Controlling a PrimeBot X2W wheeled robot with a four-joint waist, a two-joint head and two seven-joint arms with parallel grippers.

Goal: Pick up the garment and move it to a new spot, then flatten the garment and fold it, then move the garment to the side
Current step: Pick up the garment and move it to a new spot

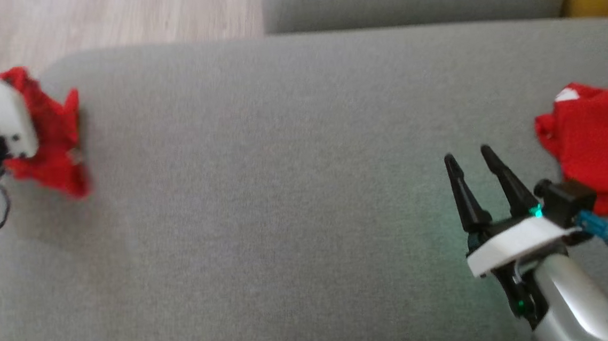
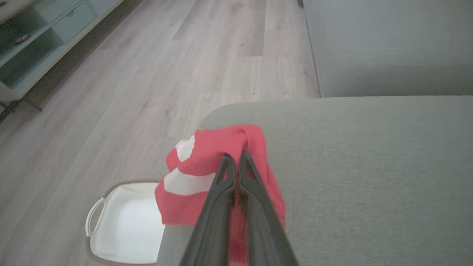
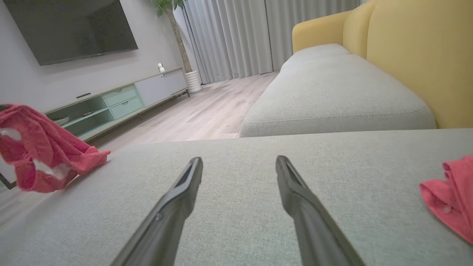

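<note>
- left gripper (image 2: 234,158) pinched shut on the red garment (image 2: 207,166), bunched at the cushion's (image 2: 369,166) left corner
- right gripper (image 1: 467,155) spread wide and empty over the cushion's right side; another red cloth (image 1: 596,139) beside it
- risk: the pinch may hold only a thin fold; a quick lift could drop it off the cushion's edge into the basket (image 2: 122,221)

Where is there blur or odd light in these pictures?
Head view: the garment at the left edge is motion-smeared, and a green glow tints the cushion by the right gripper. Left wrist view: the left gripper looks soft up close.
</note>
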